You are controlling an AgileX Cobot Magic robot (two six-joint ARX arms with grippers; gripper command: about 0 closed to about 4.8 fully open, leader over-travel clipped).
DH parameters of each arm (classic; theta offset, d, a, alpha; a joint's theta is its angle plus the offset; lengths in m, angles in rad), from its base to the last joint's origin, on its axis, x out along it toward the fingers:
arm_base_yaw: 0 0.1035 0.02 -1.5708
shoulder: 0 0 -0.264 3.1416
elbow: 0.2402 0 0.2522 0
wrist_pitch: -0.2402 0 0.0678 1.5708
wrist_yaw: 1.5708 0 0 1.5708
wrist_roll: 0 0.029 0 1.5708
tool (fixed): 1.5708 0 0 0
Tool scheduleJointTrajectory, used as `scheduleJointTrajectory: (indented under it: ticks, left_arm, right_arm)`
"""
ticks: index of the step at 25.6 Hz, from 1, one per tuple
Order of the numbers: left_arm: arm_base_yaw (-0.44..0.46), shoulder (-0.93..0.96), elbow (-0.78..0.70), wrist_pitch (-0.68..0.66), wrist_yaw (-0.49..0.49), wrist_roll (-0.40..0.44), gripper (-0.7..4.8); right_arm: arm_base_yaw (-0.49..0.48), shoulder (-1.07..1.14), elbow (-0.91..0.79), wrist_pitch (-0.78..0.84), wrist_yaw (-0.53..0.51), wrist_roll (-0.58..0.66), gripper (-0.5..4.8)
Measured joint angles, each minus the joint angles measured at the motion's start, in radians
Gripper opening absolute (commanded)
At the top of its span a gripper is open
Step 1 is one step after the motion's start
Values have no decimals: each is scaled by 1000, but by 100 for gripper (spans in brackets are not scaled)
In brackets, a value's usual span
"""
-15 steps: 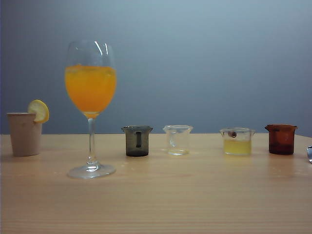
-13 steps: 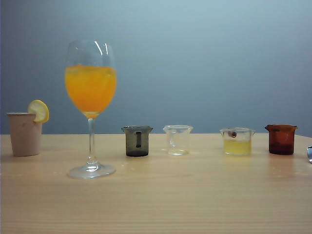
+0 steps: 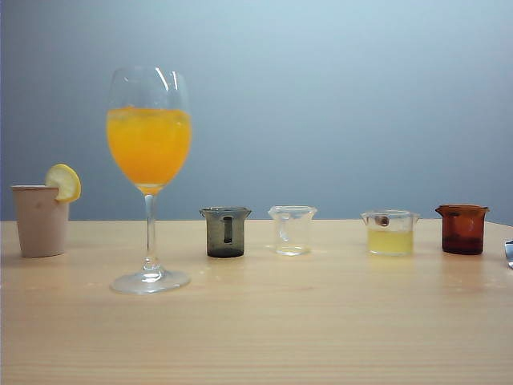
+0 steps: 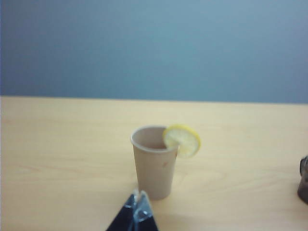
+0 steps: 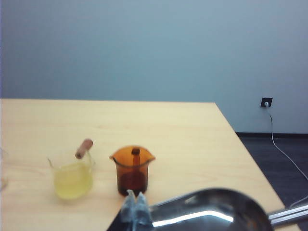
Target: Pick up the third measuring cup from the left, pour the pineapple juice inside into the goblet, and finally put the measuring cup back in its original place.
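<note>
The worktop [image 3: 256,337] is pale wood-grain, matte and bare in front of the row of vessels; behind it rises a plain blue-grey wall [image 3: 345,96]. In the right wrist view the worktop's edge gives way to dark floor [image 5: 284,159], with a wall socket [image 5: 266,102] and a thin cable running down from it.

Taking the goblet [image 3: 149,176] as landmark: it stands upright, its bowl half full of orange drink. Left of it is a beige cup [image 3: 39,220] with a lemon slice [image 3: 63,182] on its rim. Right of it, in order and each apart, stand a grey cup [image 3: 225,232], a clear cup [image 3: 292,229], the third cup [image 3: 390,233] holding pineapple juice [image 3: 390,242], and farthest right an amber cup [image 3: 462,228].

The left claw [image 4: 137,211] is clenched, empty, near the beige cup. The right claw [image 5: 136,208] is clenched too, grasping nothing, just before the amber cup, a steel ladle [image 5: 211,211] beside it.
</note>
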Motion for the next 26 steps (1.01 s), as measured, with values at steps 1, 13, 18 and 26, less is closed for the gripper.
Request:
scheduleJointTrajectory:
  ticks: [1, 13, 18, 26]
  left_arm:
    - [0, 0, 13, -2, 0, 0, -5]
    - [0, 160, 291, -82, 2, -88, -5]
    - [-1, 313, 391, -89, 80, -88, -5]
    - [-172, 555, 580, -115, 135, -88, -5]
  right_arm:
    - [0, 0, 21, -14, 0, 0, -5]
    - [0, 104, 214, -129, 7, 0, -6]
    - [0, 164, 252, -80, -11, 0, -6]
    - [0, 254, 285, -12, -23, 1, -6]
